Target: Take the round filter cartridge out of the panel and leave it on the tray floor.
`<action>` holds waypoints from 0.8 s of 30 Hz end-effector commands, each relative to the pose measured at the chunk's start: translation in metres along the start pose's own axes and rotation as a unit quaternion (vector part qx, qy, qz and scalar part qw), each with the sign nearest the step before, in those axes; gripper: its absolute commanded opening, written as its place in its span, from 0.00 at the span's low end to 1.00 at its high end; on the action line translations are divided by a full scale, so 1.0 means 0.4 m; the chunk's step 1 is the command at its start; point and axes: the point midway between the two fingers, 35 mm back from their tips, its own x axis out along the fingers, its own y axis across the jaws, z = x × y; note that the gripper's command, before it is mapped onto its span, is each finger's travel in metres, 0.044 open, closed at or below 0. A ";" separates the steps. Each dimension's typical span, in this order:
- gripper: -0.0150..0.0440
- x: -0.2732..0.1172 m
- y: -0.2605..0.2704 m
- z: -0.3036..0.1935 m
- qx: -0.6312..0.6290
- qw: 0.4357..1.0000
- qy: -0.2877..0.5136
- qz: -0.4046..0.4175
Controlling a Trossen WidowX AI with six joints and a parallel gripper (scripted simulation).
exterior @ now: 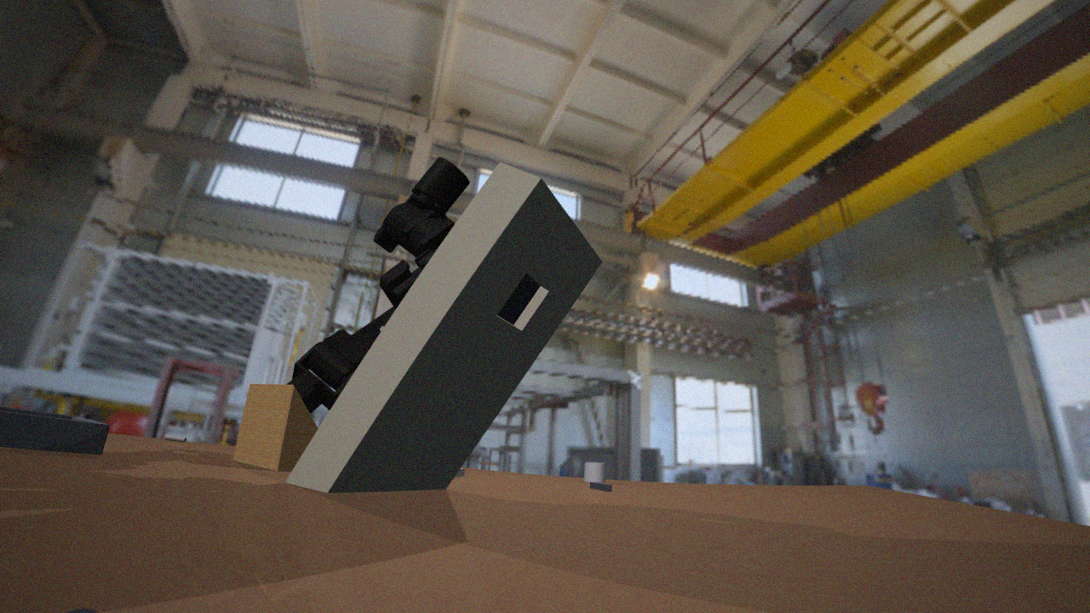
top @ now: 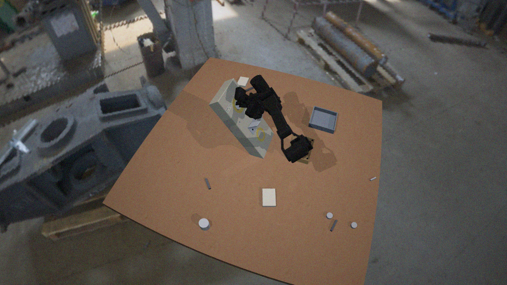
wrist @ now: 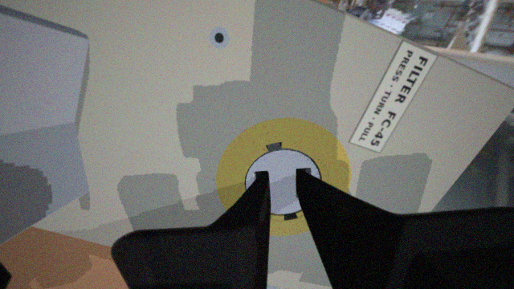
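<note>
The round pale filter cartridge [wrist: 283, 194] [top: 237, 106] sits in a yellow ring [wrist: 233, 168] on the tilted service panel [wrist: 140, 60] [top: 226, 120] [exterior: 450, 380]. Dark notches show at the top and bottom of its rim. My gripper [wrist: 281, 177] has its two narrow fingertips in the two face slots, with a little of each slot visible outside the tips. It appears shut on the cartridge's middle part between the slots. How deep the tips reach is hidden. The blue-grey tray [top: 321, 130] [exterior: 53, 434] stands right of the arm in the top view, with nothing visible in it.
A blue-grey angular part [wrist: 40, 80] [top: 253, 124] juts from the panel beside the cartridge. A second yellow ring [top: 260, 139] is lower on the panel. A wooden block [exterior: 262, 426] stands by the arm's base. A cream block [top: 268, 196] and a white cylinder [top: 203, 223] stand farther off.
</note>
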 end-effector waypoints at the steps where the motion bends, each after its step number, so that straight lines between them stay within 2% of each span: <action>1: 0.35 0.001 0.000 0.001 -0.001 1.000 0.000 0.000; 5: 0.31 0.001 0.000 0.001 -0.001 1.000 0.000 0.000; 7: 0.25 0.001 0.000 0.001 -0.001 1.000 0.000 0.000; 12: 0.25 0.005 0.000 0.000 0.032 0.999 0.002 0.002; 24: 0.25 0.011 0.000 0.000 0.234 0.972 0.004 0.002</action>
